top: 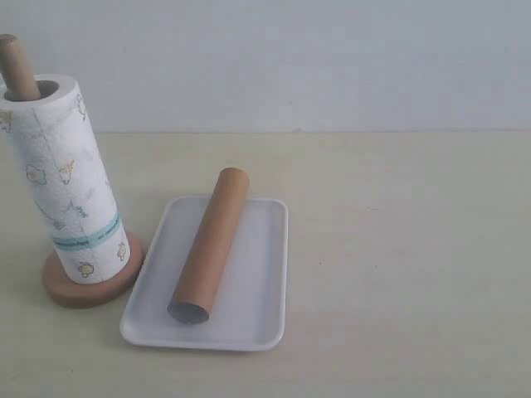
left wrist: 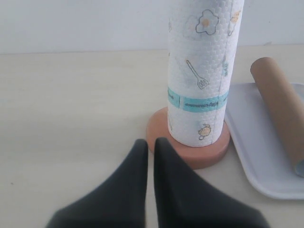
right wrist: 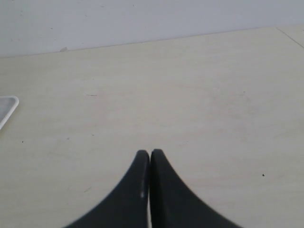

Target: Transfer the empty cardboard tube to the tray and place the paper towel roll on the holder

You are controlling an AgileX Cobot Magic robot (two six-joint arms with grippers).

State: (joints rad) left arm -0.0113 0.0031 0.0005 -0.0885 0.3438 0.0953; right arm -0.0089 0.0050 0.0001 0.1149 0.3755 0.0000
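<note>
Brown cardboard tube (top: 211, 242) lies in white rectangular tray (top: 261, 274), centre frame; white printed paper roll (top: 70, 182) on wooden holder (top: 83, 292), left. Left fingers (left wrist: 135, 171), right fingers (right wrist: 140, 175) closed, empty.

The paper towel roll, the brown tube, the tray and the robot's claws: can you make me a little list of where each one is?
tray: flat on the table
holder: round base on the table, beside the tray
paper towel roll: upright on the holder, pole through its core
empty cardboard tube: lying on its side in the tray
left gripper: shut, empty, near the holder's base
right gripper: shut, empty, over the table
</note>
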